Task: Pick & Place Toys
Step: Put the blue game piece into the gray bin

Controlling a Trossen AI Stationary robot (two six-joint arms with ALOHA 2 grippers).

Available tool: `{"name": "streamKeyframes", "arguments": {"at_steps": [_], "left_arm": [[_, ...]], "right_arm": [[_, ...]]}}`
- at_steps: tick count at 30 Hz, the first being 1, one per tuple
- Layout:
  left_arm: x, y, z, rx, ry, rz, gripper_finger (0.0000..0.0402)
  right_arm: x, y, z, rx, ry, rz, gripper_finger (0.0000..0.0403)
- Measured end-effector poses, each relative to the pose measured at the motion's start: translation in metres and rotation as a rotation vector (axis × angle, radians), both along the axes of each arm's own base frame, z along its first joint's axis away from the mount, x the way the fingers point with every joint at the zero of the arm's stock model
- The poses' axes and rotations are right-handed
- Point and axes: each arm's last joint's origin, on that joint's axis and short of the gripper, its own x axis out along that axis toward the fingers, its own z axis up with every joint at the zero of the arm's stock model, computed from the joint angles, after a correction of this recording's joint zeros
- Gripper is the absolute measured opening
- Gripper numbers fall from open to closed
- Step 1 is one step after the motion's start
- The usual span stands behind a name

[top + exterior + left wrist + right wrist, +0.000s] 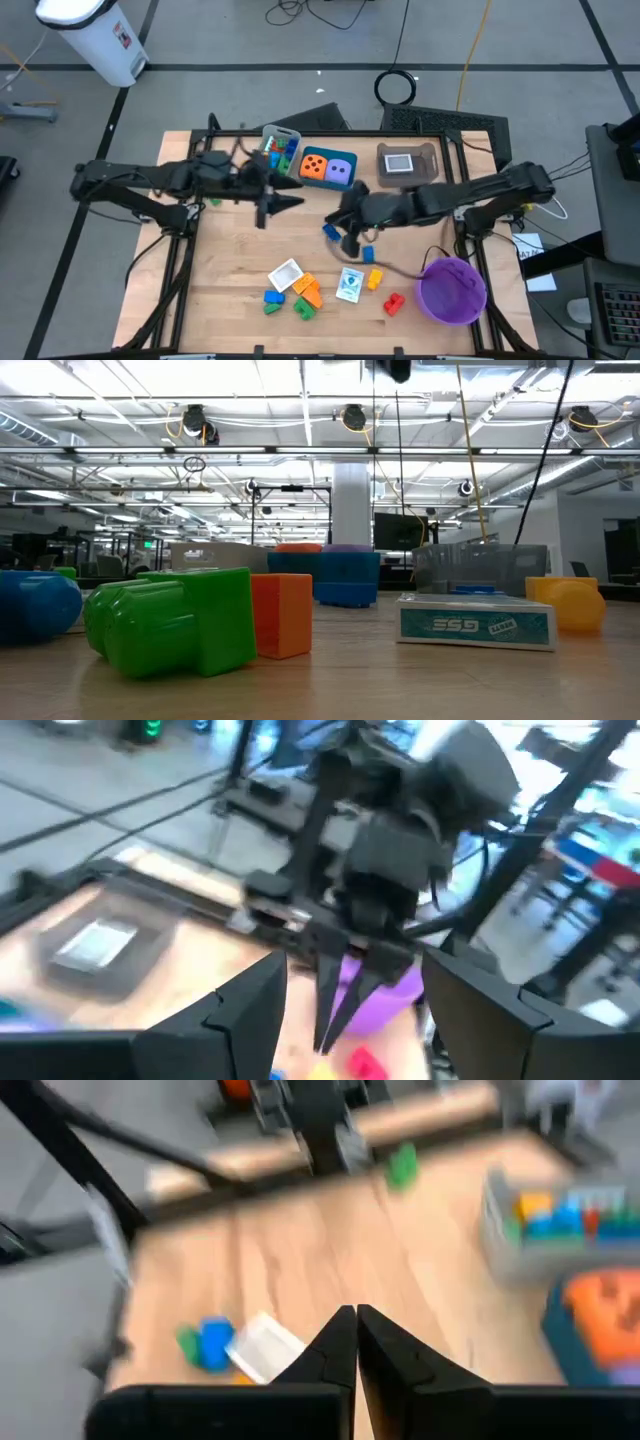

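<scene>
Blur hides fine detail in both wrist views. Right gripper (350, 243) hangs over mid-table, its fingers (352, 1342) pressed together on nothing, just beside a blue brick (331, 232). Left gripper (297, 201) moves parted and empty near the teal tray (329, 168), which holds the orange die (314, 166) and purple die (339, 171). Grey tray (281, 148) holds small bricks; brown tray (410, 163) holds a card. Purple bowl (452, 290) sits at the front right corner. Loose bricks (290, 297) and picture cards (349, 285) cluster along the front edge, with bare wood between them and the trays.

Bright ceiling strip lights (200, 380) glare in the low view; both wrist views are heavily motion-blurred.
</scene>
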Motion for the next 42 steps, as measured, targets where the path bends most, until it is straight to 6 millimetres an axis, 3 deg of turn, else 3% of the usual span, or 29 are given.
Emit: {"name": "streamKeyframes", "arguments": {"at_steps": [5,11,18,24,29,38,42], "left_arm": [[-0.037,0.004,-0.018,-0.042,0.010,0.059,0.0241],[-0.068,0.007,-0.026,-0.077,-0.053,0.082,0.0241],[-0.079,0.007,-0.032,-0.038,-0.055,0.083,0.0241],[-0.078,0.007,-0.033,0.028,-0.048,0.072,0.0241],[-0.078,0.007,-0.034,0.073,-0.046,0.066,0.0241],[-0.078,0.013,-0.036,0.079,-0.025,0.060,0.0241],[-0.078,0.016,-0.037,0.075,-0.016,0.048,0.0241]], "right_arm": [[0.027,-0.007,-0.055,0.043,0.242,-0.094,0.0022],[0.044,-0.030,-0.106,0.176,0.480,-0.190,0.0111],[0.062,-0.054,-0.144,0.367,0.577,-0.202,0.0246],[0.076,-0.062,-0.166,0.428,0.563,-0.202,0.0318],[0.080,-0.062,-0.181,0.422,0.600,-0.213,0.0338],[0.076,-0.065,-0.190,0.350,0.622,-0.285,0.0327],[0.073,-0.064,-0.194,0.326,0.657,-0.235,0.0325]]}}
